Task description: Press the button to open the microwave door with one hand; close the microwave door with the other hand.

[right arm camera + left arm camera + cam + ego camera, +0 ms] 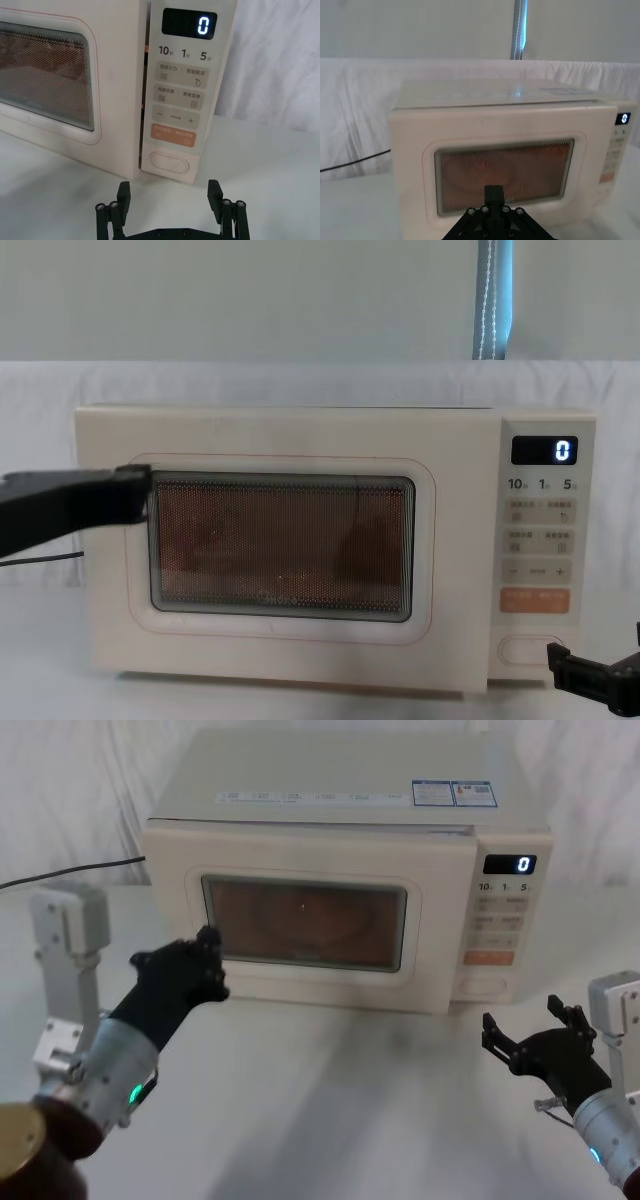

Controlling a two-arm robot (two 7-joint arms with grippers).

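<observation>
The cream microwave has its door (300,855) almost flush, and the window glows orange. In the right wrist view a thin dark gap runs between the door (115,75) and the control panel. My left gripper (208,945) is shut, its tip in the air in front of the door (280,440). It shows as a single black tip (493,192) before the door (505,130), and from the side (130,495) in the chest view. My right gripper (530,1025) stands open, low over the table in front of the button (483,986). The button (170,163) lies beyond its spread fingers (215,192).
The panel's display (510,864) reads 0, with an orange key (173,137) just above the button. A black cable (70,872) runs along the table left of the microwave. White cloth hangs behind, and the white table (340,1100) stretches between my arms.
</observation>
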